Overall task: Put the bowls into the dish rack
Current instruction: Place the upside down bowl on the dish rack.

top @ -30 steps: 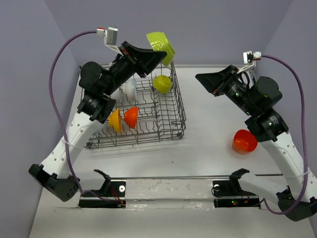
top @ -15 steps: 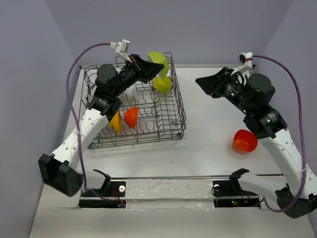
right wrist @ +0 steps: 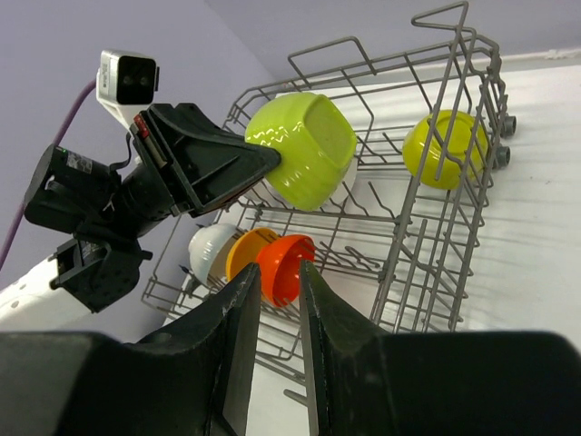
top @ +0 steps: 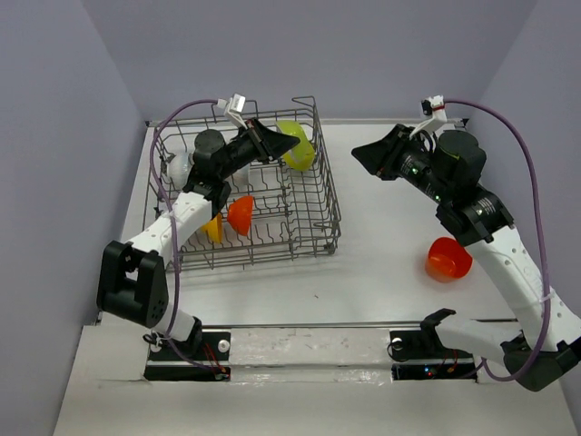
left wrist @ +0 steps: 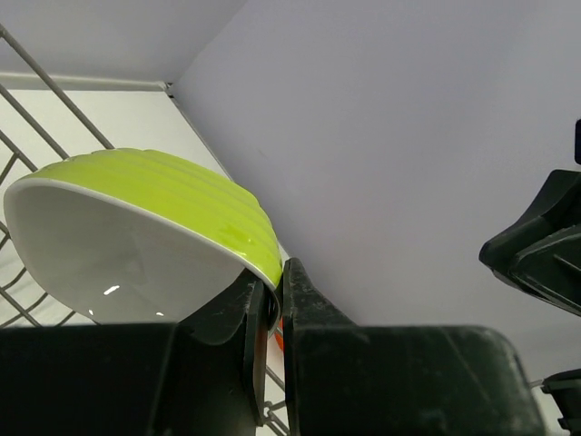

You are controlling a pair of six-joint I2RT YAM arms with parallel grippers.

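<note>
My left pincer [left wrist: 271, 302] clamped the lime bowl [left wrist: 145, 218] by its rim, tilted over the dish rack [top: 316, 213] toward 1 o'clock, presumably to slot between tines; my right pincer [right wrist: 280, 272] hung slightly apart, empty.

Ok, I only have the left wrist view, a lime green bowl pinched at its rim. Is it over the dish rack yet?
Observer: Yes, the lime green bowl hangs over the dish rack, near its far right corner.
Operator: Anything close to it?
Observer: A yellow-green bowl already sits in that corner, just beside it.
Operator: What else is loaded?
Observer: A white bowl, an orange-yellow bowl and a red-orange bowl are in the rack too, further to the left.
</note>
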